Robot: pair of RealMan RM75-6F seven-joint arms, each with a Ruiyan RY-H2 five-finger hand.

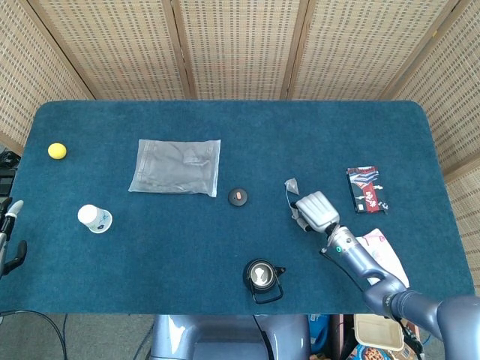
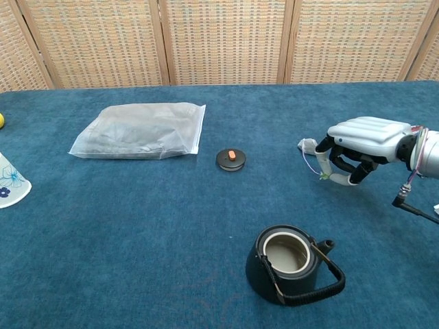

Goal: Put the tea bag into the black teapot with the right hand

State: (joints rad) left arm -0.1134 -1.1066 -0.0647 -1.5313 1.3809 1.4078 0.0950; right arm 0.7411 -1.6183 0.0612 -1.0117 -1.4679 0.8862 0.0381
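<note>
A matt, napped dark-blue cloth (image 2: 137, 233) covers the table, backed by woven cane screen panels (image 2: 226, 41). The clear plastic zip bag (image 2: 140, 130) looks glossy and crinkled. The round black teapot (image 2: 288, 264) has a dull finish, and the right hand (image 2: 357, 147) has a smooth, silvery shell.

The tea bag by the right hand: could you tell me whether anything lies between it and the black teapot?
Nothing visible does. Only bare blue cloth separates the tea bag, beside the right hand, from the black teapot, whose mouth is open. Its lid lies off to the side.
</note>
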